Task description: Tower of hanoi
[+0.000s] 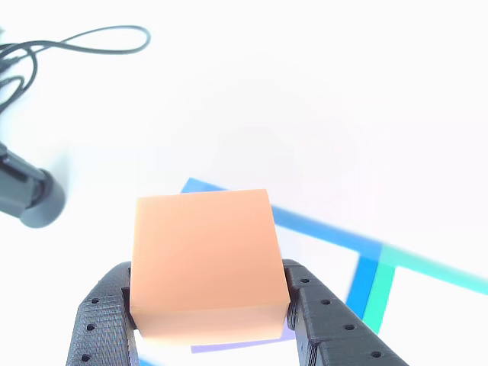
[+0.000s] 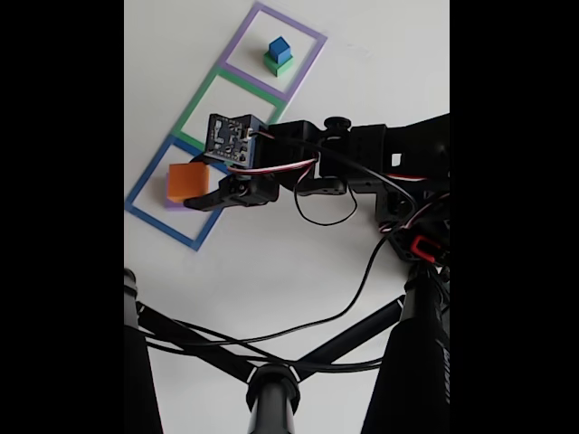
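White tabletop (image 2: 271,271); taped square outlines (image 2: 226,117); black cable (image 1: 76,42) lying.

The purple slab (image 1: 238,347) is nearly all hidden under the orange block (image 1: 204,263). The gripper (image 1: 210,320) is cut off by the bottom edge, and its far finger is possibly behind the block in the fixed view.

In the fixed view, three square outlines run in a row across the table (image 2: 380,54) from near left to far right. The big block (image 2: 187,181) sits inside the nearest outline (image 2: 145,210), between the gripper (image 2: 201,194) fingers. Two small stacked blocks (image 2: 279,54) rest inside the farthest outline (image 2: 308,36).
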